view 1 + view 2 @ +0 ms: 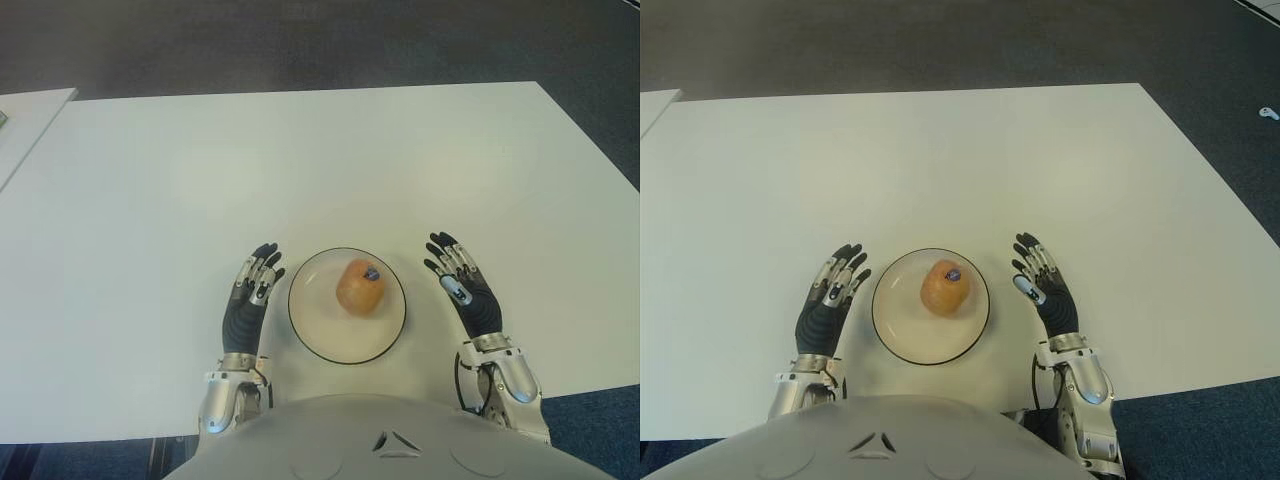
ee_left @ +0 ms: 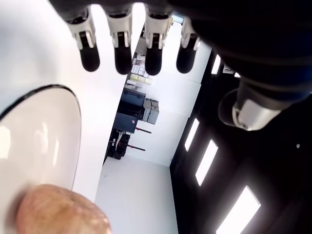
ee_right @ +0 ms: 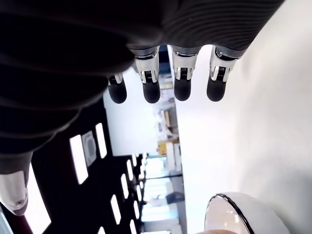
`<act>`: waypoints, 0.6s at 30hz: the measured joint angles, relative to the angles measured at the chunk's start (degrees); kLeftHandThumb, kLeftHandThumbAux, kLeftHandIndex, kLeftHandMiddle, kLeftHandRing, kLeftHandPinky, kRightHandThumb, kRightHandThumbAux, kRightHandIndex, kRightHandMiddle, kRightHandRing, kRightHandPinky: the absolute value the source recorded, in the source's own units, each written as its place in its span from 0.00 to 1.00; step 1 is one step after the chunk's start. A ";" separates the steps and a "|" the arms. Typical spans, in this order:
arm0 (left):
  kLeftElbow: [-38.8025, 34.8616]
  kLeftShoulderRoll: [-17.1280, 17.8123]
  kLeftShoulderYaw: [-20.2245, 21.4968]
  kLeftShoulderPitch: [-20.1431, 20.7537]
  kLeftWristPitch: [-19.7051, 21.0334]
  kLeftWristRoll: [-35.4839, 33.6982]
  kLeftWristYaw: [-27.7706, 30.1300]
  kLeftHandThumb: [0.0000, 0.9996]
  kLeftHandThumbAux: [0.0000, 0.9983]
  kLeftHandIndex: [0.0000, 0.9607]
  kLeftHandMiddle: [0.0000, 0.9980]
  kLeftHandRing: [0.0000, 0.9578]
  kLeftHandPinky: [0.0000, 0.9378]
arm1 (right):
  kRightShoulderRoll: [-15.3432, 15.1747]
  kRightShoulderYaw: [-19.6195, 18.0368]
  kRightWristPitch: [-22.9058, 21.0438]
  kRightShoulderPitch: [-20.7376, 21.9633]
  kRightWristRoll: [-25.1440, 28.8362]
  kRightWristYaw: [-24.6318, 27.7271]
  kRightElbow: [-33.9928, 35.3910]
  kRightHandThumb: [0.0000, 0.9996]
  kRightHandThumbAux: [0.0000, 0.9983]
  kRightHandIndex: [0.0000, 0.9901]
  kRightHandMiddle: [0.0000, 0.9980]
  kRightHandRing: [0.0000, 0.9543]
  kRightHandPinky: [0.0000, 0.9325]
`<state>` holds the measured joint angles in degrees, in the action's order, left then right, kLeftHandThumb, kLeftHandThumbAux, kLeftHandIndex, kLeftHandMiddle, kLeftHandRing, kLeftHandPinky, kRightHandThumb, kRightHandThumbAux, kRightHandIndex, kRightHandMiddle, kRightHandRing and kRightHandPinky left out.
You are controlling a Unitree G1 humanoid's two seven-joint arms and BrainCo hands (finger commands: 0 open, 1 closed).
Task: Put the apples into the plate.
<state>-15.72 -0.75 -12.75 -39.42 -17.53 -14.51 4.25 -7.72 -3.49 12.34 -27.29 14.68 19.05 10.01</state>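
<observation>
One orange-red apple [image 1: 360,286] with a small dark sticker sits in the white, dark-rimmed plate [image 1: 318,328] near the front of the white table [image 1: 300,160]. My left hand [image 1: 252,290] shows just left of the plate, fingers stretched out and holding nothing. My right hand [image 1: 460,282] shows just right of the plate, fingers also spread and empty. The left wrist view catches the apple [image 2: 58,212] and the plate's rim [image 2: 73,102] beside straight fingers [image 2: 122,53]. In the right wrist view the fingers [image 3: 183,78] are straight, with a bit of the plate [image 3: 248,214] beyond.
A second white table [image 1: 30,115] stands at the far left. Dark carpet [image 1: 300,40] lies beyond the table's far edge and at the right front corner. A small white object [image 1: 1267,113] lies on the floor at the far right.
</observation>
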 measured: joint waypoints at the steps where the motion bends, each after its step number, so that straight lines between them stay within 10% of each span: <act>1: -0.19 0.06 0.04 0.06 0.09 0.13 0.00 0.12 0.47 0.15 0.14 0.12 0.18 | -0.26 -0.12 -0.10 0.33 0.15 0.26 -0.20 0.17 0.54 0.00 0.00 0.00 0.00; 18: 5.26 -0.31 3.78 1.04 -5.76 16.95 -6.90 0.04 0.41 0.12 0.13 0.12 0.18 | -0.32 -1.21 -0.80 1.07 2.11 1.81 -0.83 0.17 0.56 0.02 0.02 0.00 0.00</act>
<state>-10.46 -1.06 -8.98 -38.38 -23.29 2.44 -2.65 -8.05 -4.70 11.54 -26.22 16.79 20.86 9.18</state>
